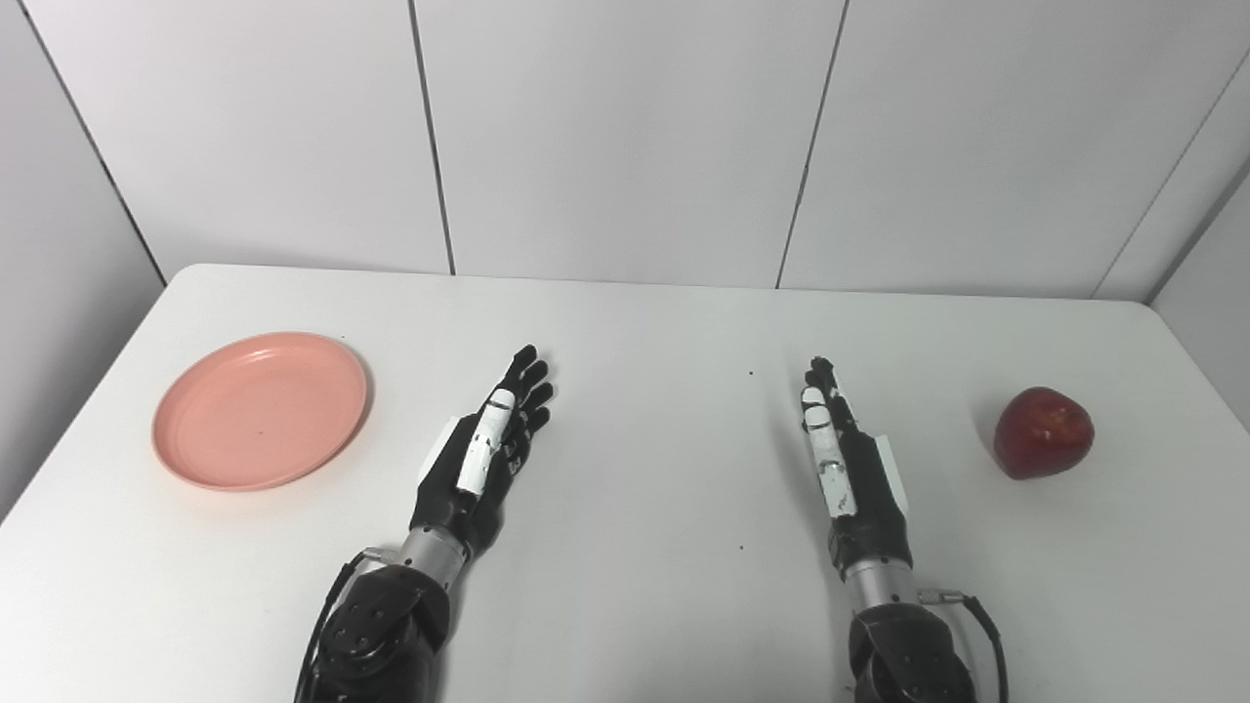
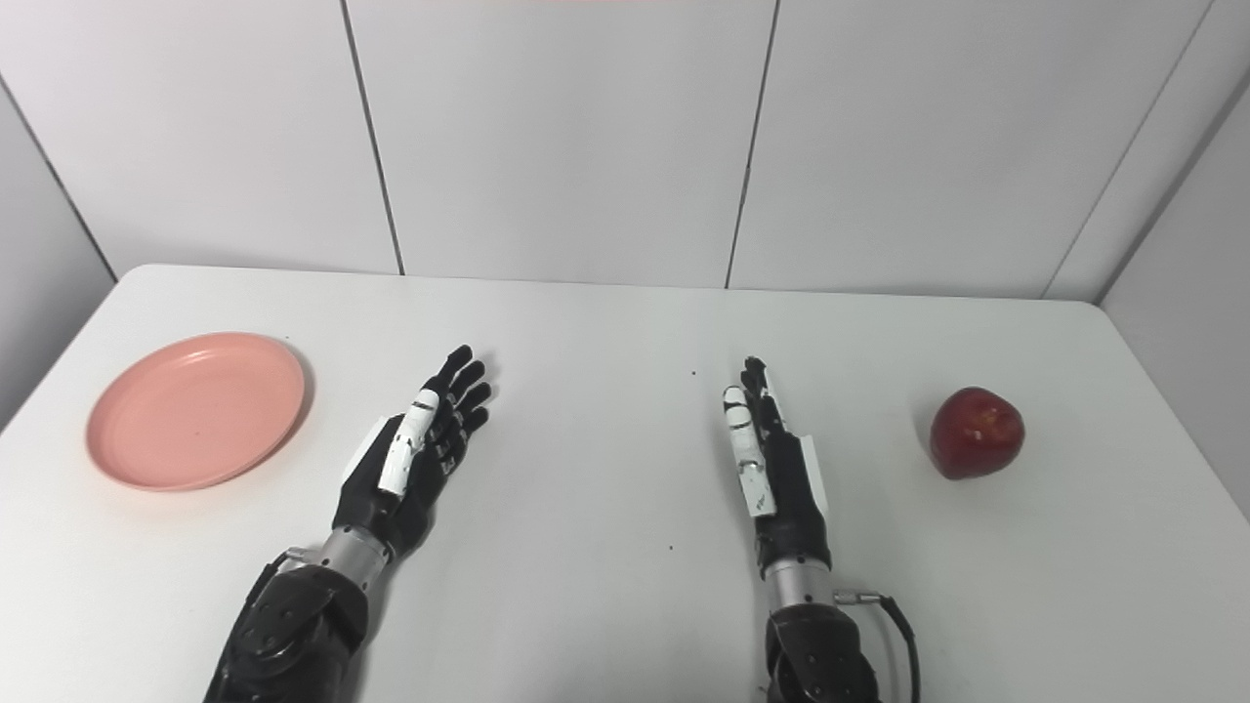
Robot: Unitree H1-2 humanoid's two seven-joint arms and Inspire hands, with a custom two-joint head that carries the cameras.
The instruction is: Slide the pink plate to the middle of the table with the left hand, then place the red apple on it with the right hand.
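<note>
both hands rest released and empty on the white tabletop (image 1: 645,322): left hand (image 1: 483,454) beside the untouched pink plate (image 1: 260,409), right hand (image 1: 845,459) apart from the red apple (image 1: 1043,433). sliding the plate comes first, i judge.

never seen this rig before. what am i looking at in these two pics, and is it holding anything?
Both pictures come from two cameras set side by side on a humanoid robot's head, so they show one scene from slightly different spots. The two black arms coming in from the bottom are its own. The left hand and right hand hold nothing, fingers stretched out. On the white table, a pink plate lies empty at the left and a red apple sits at the right. Neither is being touched.
</note>
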